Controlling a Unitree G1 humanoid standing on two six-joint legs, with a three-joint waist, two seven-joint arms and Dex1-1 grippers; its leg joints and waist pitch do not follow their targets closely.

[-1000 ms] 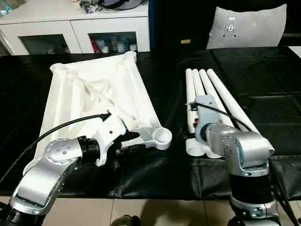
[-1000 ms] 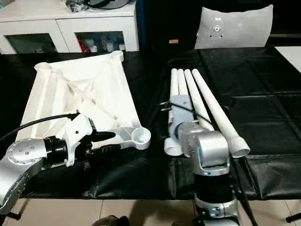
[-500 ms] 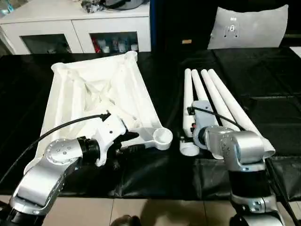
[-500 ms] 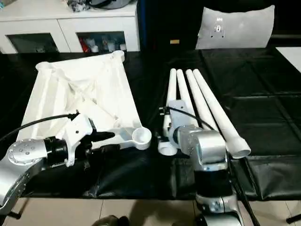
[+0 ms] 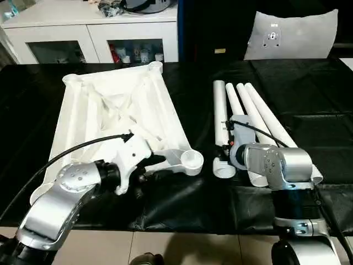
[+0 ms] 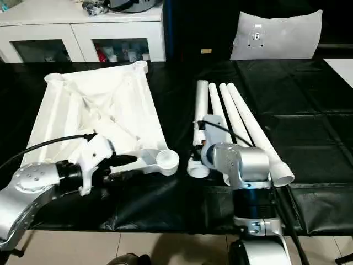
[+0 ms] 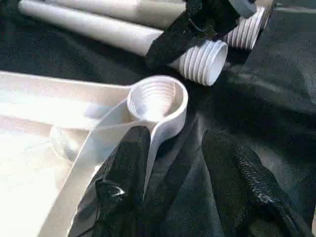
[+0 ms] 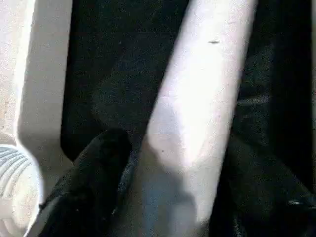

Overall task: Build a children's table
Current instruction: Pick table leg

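Observation:
The white table top (image 5: 110, 105) lies upside down on the black cloth, ribs up. My left gripper (image 5: 151, 168) is open at its near right corner, fingers straddling the rim just behind the round socket (image 7: 157, 96); one finger (image 7: 123, 168) rests on the rim, the other hangs above the cloth. My right gripper (image 5: 224, 136) is closing on the leftmost leg (image 5: 219, 105), a finger (image 8: 94, 168) on each side. That leg's threaded end (image 7: 205, 61) lies a few centimetres right of the socket. The other three legs (image 5: 259, 110) lie side by side to its right.
The black cloth (image 5: 182, 204) covers the work table up to its front edge. A white cabinet (image 5: 88, 27) stands behind the table top. A grey cushion (image 5: 289, 33) leans at the back right.
My right gripper has begun to close on the leftmost leg. The left gripper has hardly moved.

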